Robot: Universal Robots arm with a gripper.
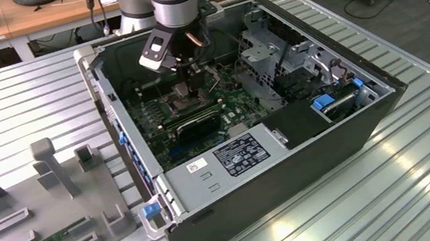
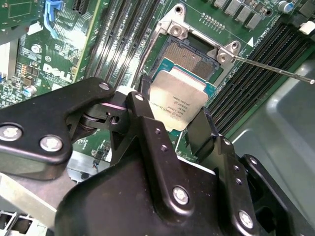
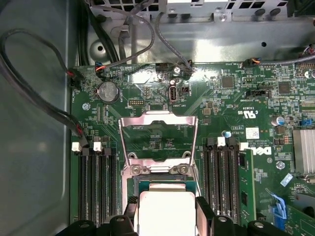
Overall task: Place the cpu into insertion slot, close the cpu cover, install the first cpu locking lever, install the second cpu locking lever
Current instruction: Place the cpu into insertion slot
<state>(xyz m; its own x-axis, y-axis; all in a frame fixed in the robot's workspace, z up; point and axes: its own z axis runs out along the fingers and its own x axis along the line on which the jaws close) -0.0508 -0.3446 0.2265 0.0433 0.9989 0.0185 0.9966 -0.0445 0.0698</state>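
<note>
Snugly, cpu (image 2: 178, 101) in hand (image 2: 173, 109), over insertion slot (image 2: 189, 56)

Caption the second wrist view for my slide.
Gripper clamps the cpu by opposite edges, poised over the open motherboard socket.

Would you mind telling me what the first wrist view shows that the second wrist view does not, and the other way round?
First wrist view: the cpu cover standing open past the socket, plus a coin battery and cables further back. Second wrist view: the socket's bare contact field and a thin locking lever sticking out sideways. Both wrist views: the cpu clamped in the tool, with memory slots on either side.
</note>
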